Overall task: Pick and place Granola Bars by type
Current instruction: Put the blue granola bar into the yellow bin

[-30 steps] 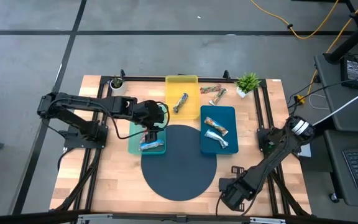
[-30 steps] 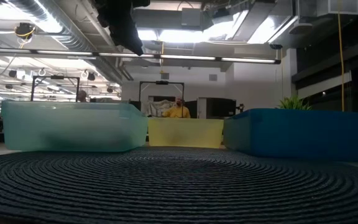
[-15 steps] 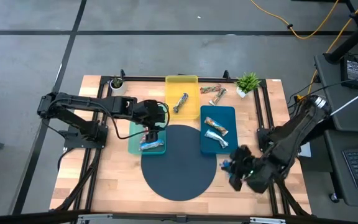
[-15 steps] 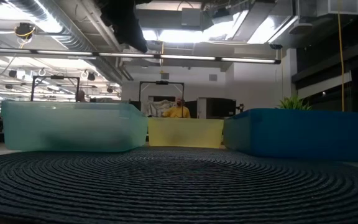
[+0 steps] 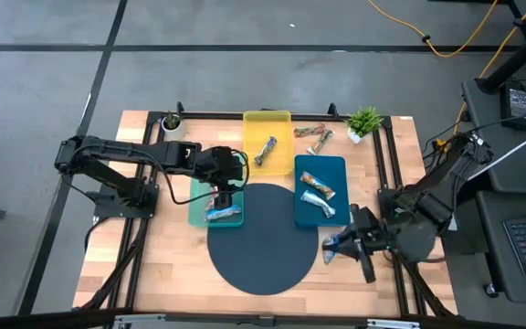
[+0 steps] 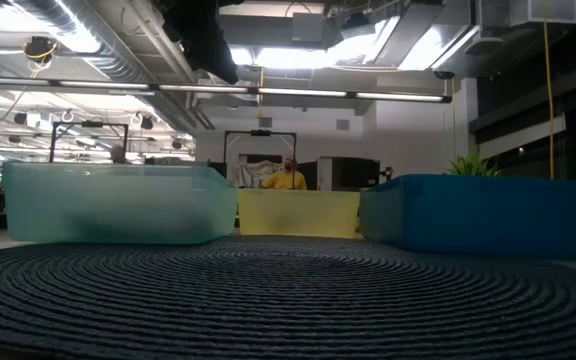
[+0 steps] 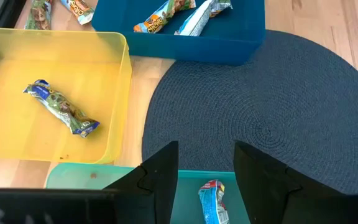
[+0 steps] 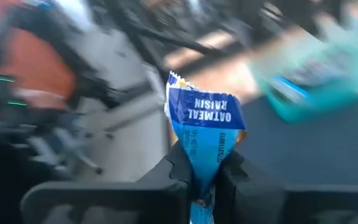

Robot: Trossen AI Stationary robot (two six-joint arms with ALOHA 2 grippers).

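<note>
My right gripper (image 5: 341, 249) is shut on a blue-white granola bar (image 8: 207, 127) above the wood at the right of the round dark mat (image 5: 263, 239). My left gripper (image 7: 207, 177) is open and empty above the teal tray (image 5: 199, 212), where a blue-white-red bar (image 7: 211, 200) lies. A brown-green bar (image 5: 265, 151) lies in the yellow tray (image 5: 268, 119). Two bars (image 5: 318, 194) lie in the blue tray (image 5: 339, 166). Two more bars (image 5: 313, 135) lie on the wood at the far edge. My right gripper pinches the blue-white bar by one end (image 8: 202, 171) between its two fingers (image 8: 232, 177). The rest of the bar, printed OATMEAL RAISIN, sticks out beyond the fingertips. The fingers point toward the table's left. The bar is lifted clear of the table.
Two small potted plants stand at the far edge, one at the left (image 5: 171, 121) and one at the right (image 5: 364, 121). In the low view, people show in the room behind the trays, one in yellow (image 6: 288, 178). A black frame (image 5: 386, 174) borders the table's right side.
My right gripper has risen from the table's near edge and gone toward the far edge, beside the mat's right side. It has turned to point toward the table's left, with the blue-white bar in its fingers.
</note>
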